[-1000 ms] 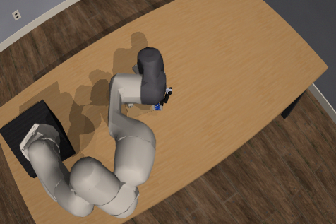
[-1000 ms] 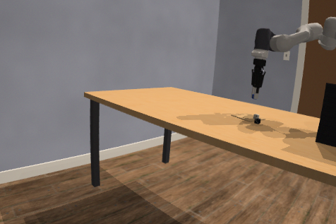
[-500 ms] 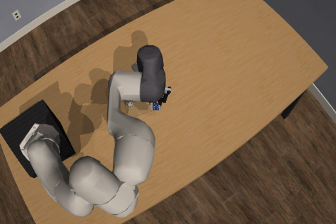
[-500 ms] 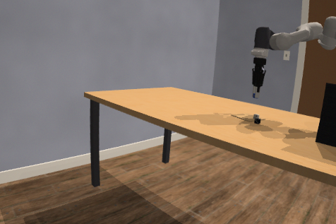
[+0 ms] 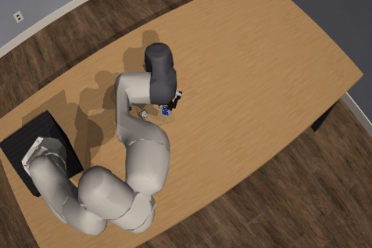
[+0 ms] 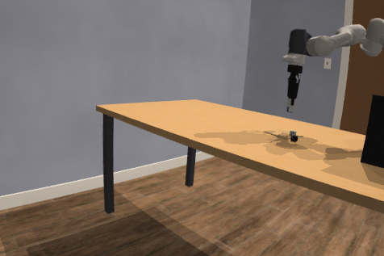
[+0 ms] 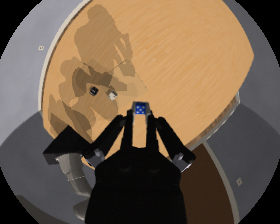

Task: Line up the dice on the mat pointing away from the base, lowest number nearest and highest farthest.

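My gripper (image 5: 166, 109) (image 6: 290, 107) (image 7: 140, 106) is shut on the blue die (image 5: 165, 111) (image 6: 289, 109) (image 7: 140, 108), held well above the table. Several white pips show on its face in the wrist view. The white die (image 5: 144, 115) (image 6: 293, 132) (image 7: 112, 95) and the black die (image 5: 130, 108) (image 6: 294, 139) (image 7: 93, 91) stand below, close together. Their numbers are too small to read. The mat (image 5: 167, 119) (image 7: 135, 82) is thin and nearly table-coloured. The arm and shadows hide part of its outline, so which dice stand fully on it is unclear.
A large black box (image 5: 23, 144) (image 6: 375, 136) (image 7: 67, 144) stands on the table (image 5: 250, 62) (image 6: 161, 118) (image 7: 191, 50) near the robot's base side. The arm covers part of the area around the dice in the top view. Its shadow falls over the mat.
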{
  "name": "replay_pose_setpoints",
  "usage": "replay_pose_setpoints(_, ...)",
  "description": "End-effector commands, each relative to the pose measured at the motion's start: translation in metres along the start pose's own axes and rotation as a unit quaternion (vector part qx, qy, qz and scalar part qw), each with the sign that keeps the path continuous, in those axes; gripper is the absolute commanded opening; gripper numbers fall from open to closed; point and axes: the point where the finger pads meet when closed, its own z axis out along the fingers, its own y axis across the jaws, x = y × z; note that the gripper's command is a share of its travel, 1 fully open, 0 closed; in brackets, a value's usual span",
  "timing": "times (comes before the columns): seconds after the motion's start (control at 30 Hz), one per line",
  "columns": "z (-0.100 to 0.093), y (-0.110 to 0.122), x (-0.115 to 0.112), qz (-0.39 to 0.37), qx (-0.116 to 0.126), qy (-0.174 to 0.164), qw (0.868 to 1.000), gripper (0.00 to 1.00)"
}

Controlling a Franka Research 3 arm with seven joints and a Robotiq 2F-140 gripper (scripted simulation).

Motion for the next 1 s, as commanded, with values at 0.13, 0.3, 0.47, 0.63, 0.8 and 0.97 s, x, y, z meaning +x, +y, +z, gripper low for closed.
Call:
replay_pose_setpoints(0.13, 0.000, -0.012, 0.007, 0.113, -0.004, -0.002, 0.994, 0.13)
replay_pose_setpoints(0.3, 0.000, -0.020, 0.011, 0.148, -0.004, -0.001, 0.989, 0.13)
replay_pose_setpoints(0.47, -0.001, -0.028, 0.016, 0.182, -0.004, -0.001, 0.983, 0.13)
replay_pose_setpoints(0.63, -0.001, -0.034, 0.019, 0.209, -0.004, -0.001, 0.978, 0.13)
replay_pose_setpoints(0.8, -0.001, -0.043, 0.024, 0.249, -0.004, -0.001, 0.968, 0.13)
replay_pose_setpoints(0.97, -0.001, -0.051, 0.028, 0.283, -0.005, -0.001, 0.959, 0.13)
